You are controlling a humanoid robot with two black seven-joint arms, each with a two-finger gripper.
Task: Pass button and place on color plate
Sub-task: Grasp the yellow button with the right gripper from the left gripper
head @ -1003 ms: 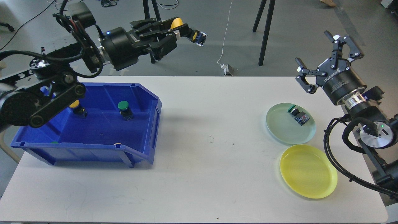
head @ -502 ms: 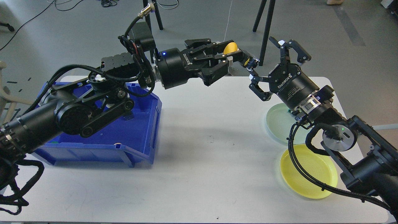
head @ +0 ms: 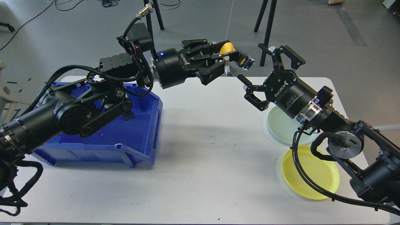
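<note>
My left gripper (head: 230, 58) is shut on a yellow-capped button (head: 227, 49) and holds it high above the table's back middle. My right gripper (head: 257, 72) is open, its fingers spread just right of the button and close to it, not touching it. The pale green plate (head: 277, 126) lies at the right, largely hidden by my right arm, so the green button on it is mostly out of view. The yellow plate (head: 309, 173) lies in front of it, empty.
A blue bin (head: 137, 137) stands at the left on the white table (head: 203, 162), partly hidden by my left arm. Black tripod legs (head: 265, 22) stand on the floor behind the table.
My left arm swung right from over the bin with the yellow button. My right arm came left and forward, its open gripper closing in on the button; in the last half second both shifted slightly left.
</note>
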